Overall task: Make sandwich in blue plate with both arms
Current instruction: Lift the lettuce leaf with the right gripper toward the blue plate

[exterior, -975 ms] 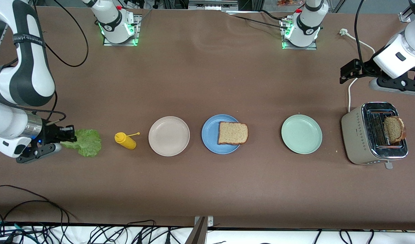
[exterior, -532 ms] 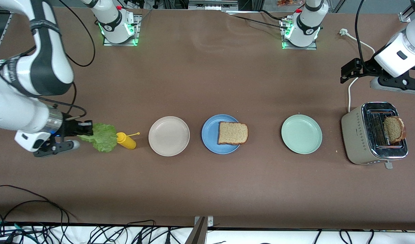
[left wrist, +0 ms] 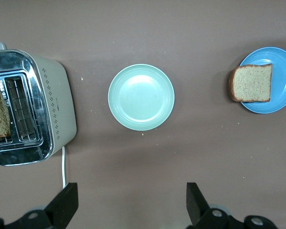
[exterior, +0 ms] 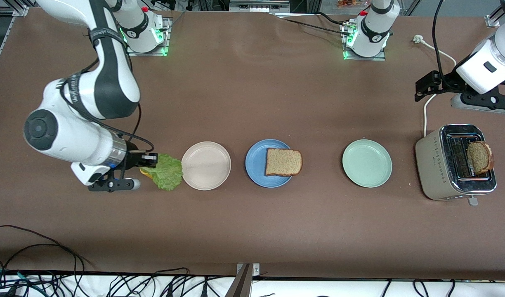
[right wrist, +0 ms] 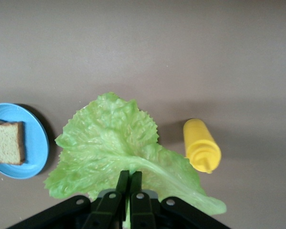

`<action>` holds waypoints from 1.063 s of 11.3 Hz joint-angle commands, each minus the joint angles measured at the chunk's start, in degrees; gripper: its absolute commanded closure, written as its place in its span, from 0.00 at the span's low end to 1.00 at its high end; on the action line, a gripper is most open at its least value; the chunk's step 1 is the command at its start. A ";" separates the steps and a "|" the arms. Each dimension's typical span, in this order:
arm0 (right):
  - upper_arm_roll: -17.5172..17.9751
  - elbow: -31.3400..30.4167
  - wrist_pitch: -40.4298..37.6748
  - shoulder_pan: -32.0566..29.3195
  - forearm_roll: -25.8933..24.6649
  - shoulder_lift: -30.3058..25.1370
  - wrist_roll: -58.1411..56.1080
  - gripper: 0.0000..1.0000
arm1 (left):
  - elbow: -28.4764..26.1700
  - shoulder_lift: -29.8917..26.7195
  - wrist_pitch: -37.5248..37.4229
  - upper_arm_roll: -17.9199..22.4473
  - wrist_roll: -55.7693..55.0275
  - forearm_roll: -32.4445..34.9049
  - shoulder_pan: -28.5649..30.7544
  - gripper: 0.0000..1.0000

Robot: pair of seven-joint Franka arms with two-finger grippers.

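Note:
A ruffled green lettuce leaf (exterior: 168, 172) hangs from my right gripper (exterior: 151, 159), which is shut on its stem. In the right wrist view the right gripper (right wrist: 129, 176) pinches the lettuce (right wrist: 109, 138) above the table. The leaf hangs beside the cream-white plate (exterior: 206, 166). The blue plate (exterior: 256, 165) carries one brown bread slice (exterior: 283, 162). A second slice (exterior: 479, 156) stands in the toaster (exterior: 436, 165). My left gripper (exterior: 421, 88) waits open over bare table by the toaster's cord. In its wrist view the left gripper (left wrist: 132, 202) holds nothing.
A yellow mustard bottle (right wrist: 201, 145) lies under the right gripper, mostly hidden in the front view. A pale mint-green plate (exterior: 366, 163) sits between the blue plate and the toaster. A white cord (exterior: 425, 111) runs from the toaster. Cables hang along the table's front edge.
My right arm has carried the lettuce from the right arm's end of the table over the mustard bottle, up to the cream-white plate. The left arm has barely moved.

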 commanded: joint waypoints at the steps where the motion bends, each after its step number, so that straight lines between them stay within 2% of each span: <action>1: -1.90 5.34 -2.18 3.30 1.38 3.53 6.86 1.00 | 1.16 -0.02 -1.27 -0.27 -0.39 1.91 -0.22 0.00; 3: -2.25 5.61 -1.84 6.47 1.37 5.02 13.60 1.00 | 1.16 -0.02 -1.27 -0.28 -0.39 1.91 -0.13 0.00; 7: -1.20 11.40 -0.96 11.48 1.29 8.97 30.65 1.00 | 1.16 -0.02 -1.27 -0.19 -0.39 1.83 -0.13 0.00; 9: -0.06 12.28 1.49 13.68 1.29 10.55 36.38 1.00 | 1.16 -0.02 -1.27 -0.19 -0.39 1.82 -0.13 0.00; 12: -0.32 13.59 8.52 18.24 1.46 14.77 46.56 1.00 | 1.16 -0.02 -1.27 -0.19 -0.39 1.82 -0.13 0.00</action>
